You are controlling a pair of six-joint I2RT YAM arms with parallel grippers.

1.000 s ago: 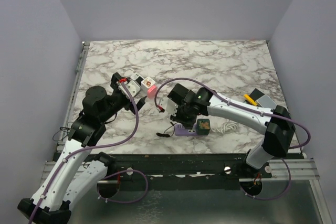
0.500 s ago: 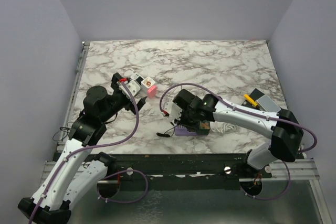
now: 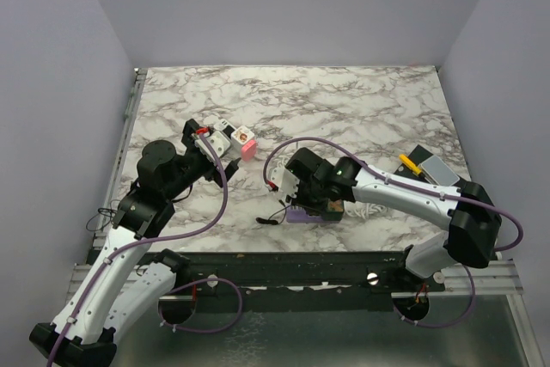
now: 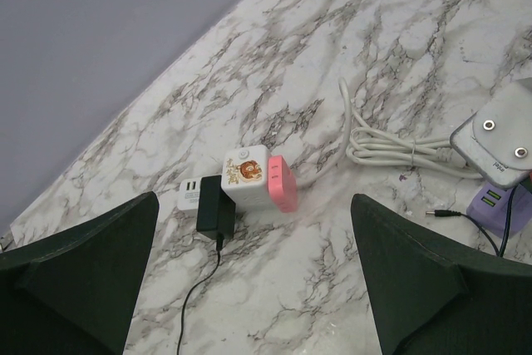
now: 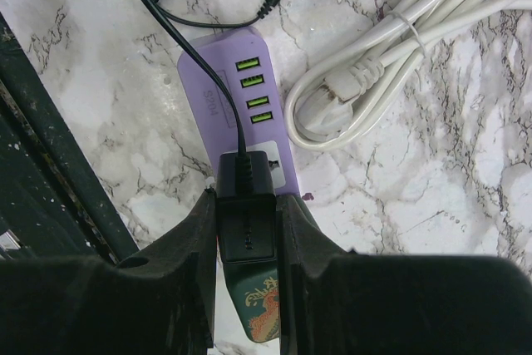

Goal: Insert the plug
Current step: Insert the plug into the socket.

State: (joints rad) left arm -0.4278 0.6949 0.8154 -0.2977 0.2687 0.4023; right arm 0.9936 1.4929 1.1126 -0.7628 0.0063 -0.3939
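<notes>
The right arm has dropped only slightly in the last second. The right gripper (image 5: pixel 247 201), as a moment ago, sits directly over the purple power strip (image 5: pixel 208 97). That reads as the final approach, though whether the prongs have seated cannot be told. The black plug (image 5: pixel 246 239) is a boxy adapter pinched between narrowly parted fingers at the strip's socket end. Its thin cable (image 5: pixel 179 27) trails past the green USB ports (image 5: pixel 251 91). The left gripper (image 4: pixel 253 230) hangs wide open and empty, well apart.
</notes>
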